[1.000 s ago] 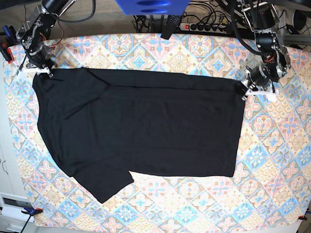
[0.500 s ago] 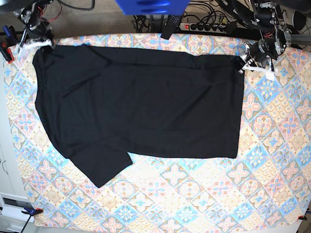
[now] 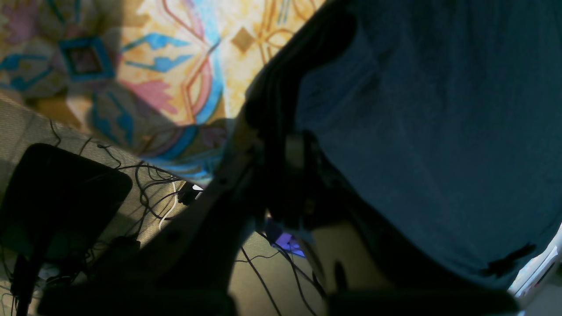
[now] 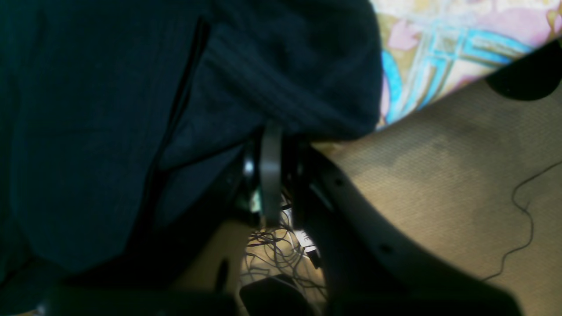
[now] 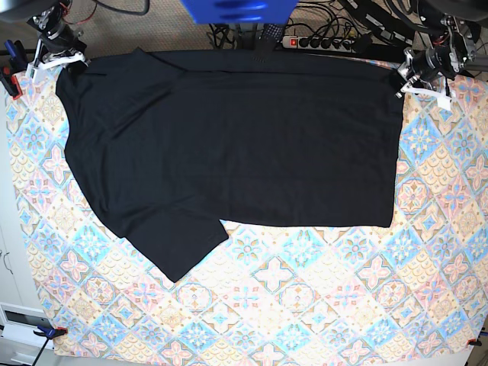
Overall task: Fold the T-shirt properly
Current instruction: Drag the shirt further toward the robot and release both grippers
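The black T-shirt [image 5: 229,137] is stretched across the far half of the patterned table, one sleeve hanging toward the front left. My left gripper [image 5: 406,78] is shut on its far right corner at the table's back edge; the wrist view shows the cloth [image 3: 439,123] pinched in the jaws. My right gripper [image 5: 59,62] is shut on the far left corner, near the collar side; the right wrist view shows the ribbed black cloth [image 4: 263,70] clamped there.
The patterned tablecloth [image 5: 305,305] covers the table. Behind the back edge lie a power strip [image 5: 320,42], cables and a blue object [image 5: 236,11]. Red and blue clamps [image 5: 9,72] sit at the left edge.
Both grippers have pulled the T-shirt's far edge back and up toward the table's rear edge. The whole shirt has slid away from the front, and the cloth lies flatter.
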